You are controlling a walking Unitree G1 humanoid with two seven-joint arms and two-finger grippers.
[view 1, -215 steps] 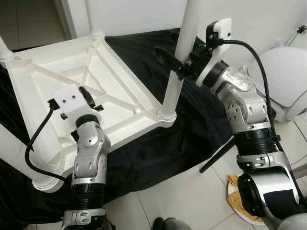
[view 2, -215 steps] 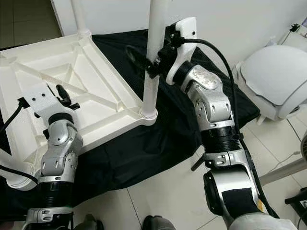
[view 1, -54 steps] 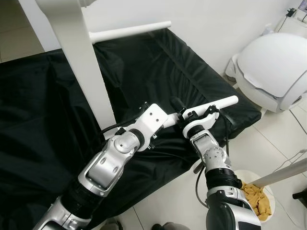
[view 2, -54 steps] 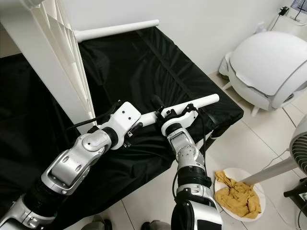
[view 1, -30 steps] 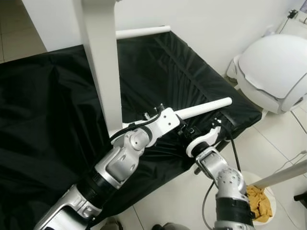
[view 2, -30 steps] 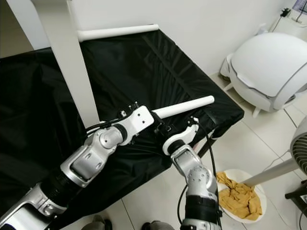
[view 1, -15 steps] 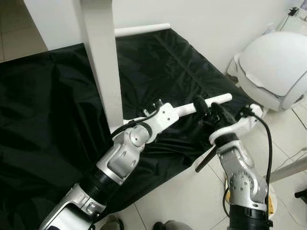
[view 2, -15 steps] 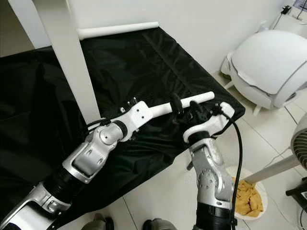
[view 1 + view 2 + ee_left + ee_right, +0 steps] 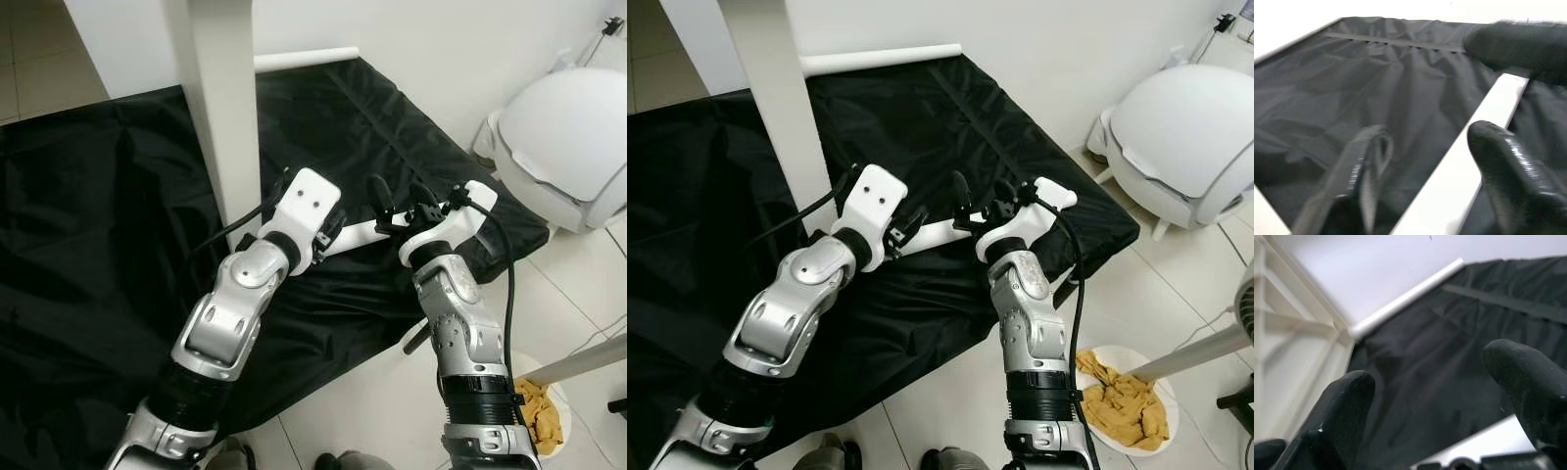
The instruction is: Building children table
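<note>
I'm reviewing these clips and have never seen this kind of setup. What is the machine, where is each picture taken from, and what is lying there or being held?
This is a humanoid robot with two silver arms, each ending in two long black fingers. The two wide pictures come from a stereo camera on its head, looking down. The two close-ups come from cameras on its wrists, looking along the fingers.

Before it lies a black fabric sheet. The white plastic children's table stands on edge on that sheet, one long white leg pointing sideways along the wall.

The left gripper hovers open above another white table leg that lies across the sheet. The right gripper hovers open just above this leg, holding nothing.

On the tiled floor stand a rounded white appliance and a white dish of yellow cloth.
</note>
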